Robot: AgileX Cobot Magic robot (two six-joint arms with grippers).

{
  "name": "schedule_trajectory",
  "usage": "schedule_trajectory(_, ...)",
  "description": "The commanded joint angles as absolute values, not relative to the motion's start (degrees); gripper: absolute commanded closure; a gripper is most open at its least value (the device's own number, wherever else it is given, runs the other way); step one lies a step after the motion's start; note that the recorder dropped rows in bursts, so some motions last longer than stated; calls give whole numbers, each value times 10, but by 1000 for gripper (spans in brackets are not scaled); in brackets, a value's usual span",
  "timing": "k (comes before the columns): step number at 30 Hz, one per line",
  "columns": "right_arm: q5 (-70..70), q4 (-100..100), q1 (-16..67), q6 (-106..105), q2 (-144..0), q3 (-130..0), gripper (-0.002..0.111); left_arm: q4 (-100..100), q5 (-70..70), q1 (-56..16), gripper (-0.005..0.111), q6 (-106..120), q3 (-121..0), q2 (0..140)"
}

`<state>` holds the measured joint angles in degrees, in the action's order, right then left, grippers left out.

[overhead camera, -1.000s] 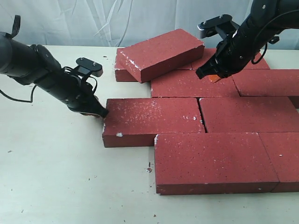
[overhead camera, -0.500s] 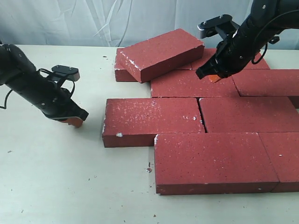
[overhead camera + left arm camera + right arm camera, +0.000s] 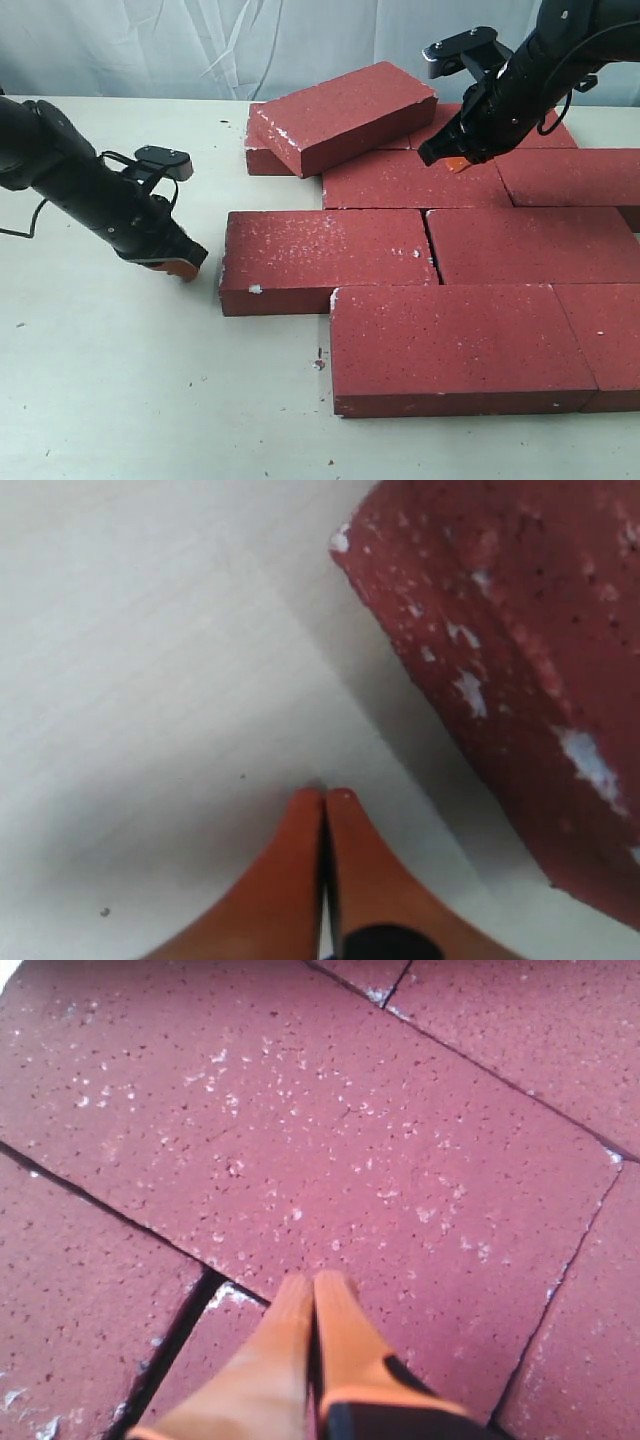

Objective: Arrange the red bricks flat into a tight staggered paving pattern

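Several red bricks lie flat in staggered rows on the right of the white table [image 3: 110, 380]. One red brick [image 3: 345, 115] rests tilted on top of the back row. My left gripper [image 3: 185, 268] is shut and empty, low on the table just left of the middle row's end brick [image 3: 325, 260], with a small gap between them. The left wrist view shows its gripper [image 3: 325, 795] shut, with that brick's corner [image 3: 520, 660] beside it. My right gripper [image 3: 455, 165] is shut and empty over a flat brick [image 3: 415, 182] of the second row; its wrist view shows the gripper [image 3: 315, 1280] over that brick [image 3: 330, 1130].
A pale curtain [image 3: 150, 45] closes off the back. Small crumbs [image 3: 318, 362] lie by the front brick's left end. The bricks run off the right edge of the exterior view.
The left gripper, shut, left the middle brick's end, drew back to the left, then came partway back toward it. The right arm has barely moved.
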<state>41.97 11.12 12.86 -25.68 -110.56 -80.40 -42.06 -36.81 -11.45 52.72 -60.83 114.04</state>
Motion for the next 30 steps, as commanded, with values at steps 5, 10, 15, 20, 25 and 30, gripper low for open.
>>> schedule_trajectory(5, 414, 110, 126, -258, -1105, -801, 109, -428, -369, -140, 107, 531, -600, 1146)
schedule_trajectory(10, 414, 110, 126, -258, -1105, -801, 109, -436, -360, -145, 107, 531, -600, 1146)
schedule_trajectory(15, 414, 110, 126, -258, -1105, -801, 109, -448, -357, -159, 107, 546, -600, 1146)
schedule_trajectory(20, 414, 110, 126, -258, -1105, -801, 109, -458, -339, -168, 107, 547, -600, 1146)
schedule_trajectory(25, 414, 110, 126, -258, -1105, -801, 109, -467, -351, -168, 107, 581, -606, 1146)
schedule_trajectory(30, 414, 110, 126, -258, -1105, -801, 109, -442, -331, -160, 107, 571, -606, 1146)
